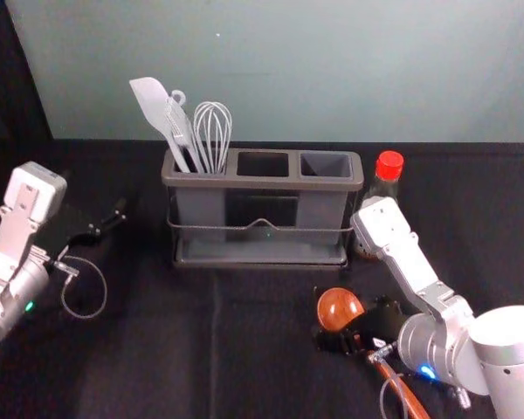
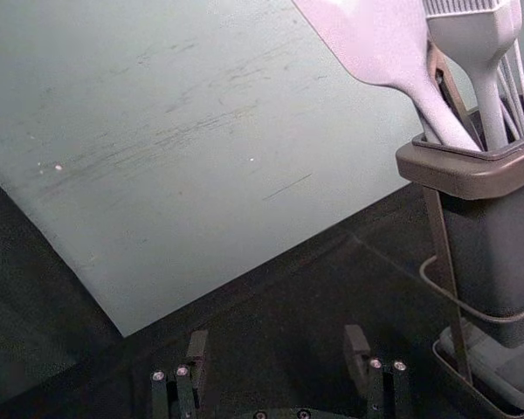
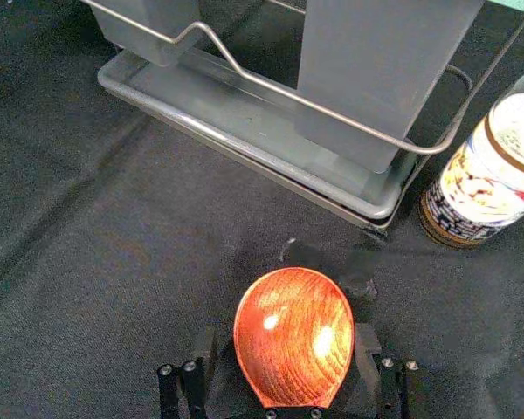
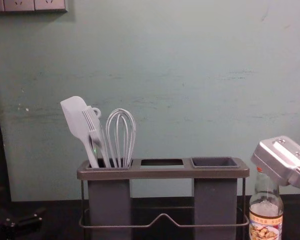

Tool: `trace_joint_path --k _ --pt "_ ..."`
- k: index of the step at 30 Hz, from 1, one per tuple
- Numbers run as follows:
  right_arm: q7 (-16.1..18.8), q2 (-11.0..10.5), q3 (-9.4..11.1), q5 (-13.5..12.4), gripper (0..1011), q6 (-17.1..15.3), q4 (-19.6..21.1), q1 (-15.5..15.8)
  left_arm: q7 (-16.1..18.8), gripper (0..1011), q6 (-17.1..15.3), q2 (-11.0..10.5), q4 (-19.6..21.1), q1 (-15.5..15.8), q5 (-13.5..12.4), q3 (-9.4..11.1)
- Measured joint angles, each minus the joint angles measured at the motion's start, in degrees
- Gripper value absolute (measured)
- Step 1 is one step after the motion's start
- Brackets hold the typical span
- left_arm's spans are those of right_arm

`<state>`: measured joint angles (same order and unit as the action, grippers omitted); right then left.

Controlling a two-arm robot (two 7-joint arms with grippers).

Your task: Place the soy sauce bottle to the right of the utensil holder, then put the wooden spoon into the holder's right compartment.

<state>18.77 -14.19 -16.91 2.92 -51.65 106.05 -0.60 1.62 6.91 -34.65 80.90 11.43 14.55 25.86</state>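
Note:
In the head view, the right gripper (image 1: 356, 330) is low over the wooden spoon (image 1: 339, 308), whose handle runs toward the front right. The right wrist view has the spoon's bowl (image 3: 293, 336) between the open fingers of the right gripper (image 3: 286, 362). The utensil holder (image 1: 260, 182) stands upright, its right compartment (image 1: 326, 164) empty. Just right of it is the soy sauce bottle (image 1: 389, 166), upright and partly behind the right arm; its label (image 4: 265, 227) faces forward in the chest view. Left of the holder, the left gripper (image 1: 109, 225) is idle; its fingers are apart in its wrist view (image 2: 277, 362).
A spatula (image 1: 155, 106), a brush and a whisk (image 1: 212, 131) stand in the holder's left compartment, and its middle opening (image 1: 263, 164) is empty. Behind the black cloth (image 1: 157, 349) rises a pale green wall (image 1: 288, 70).

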Motion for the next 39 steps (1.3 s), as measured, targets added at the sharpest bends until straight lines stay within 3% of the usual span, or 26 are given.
trace_joint_path --k 39 --pt "3.8 2.2 1.4 4.0 1002 1.1 -2.7 -1.4 0.0 1000 0.0 0.0 0.0 0.0 0.0 0.0"
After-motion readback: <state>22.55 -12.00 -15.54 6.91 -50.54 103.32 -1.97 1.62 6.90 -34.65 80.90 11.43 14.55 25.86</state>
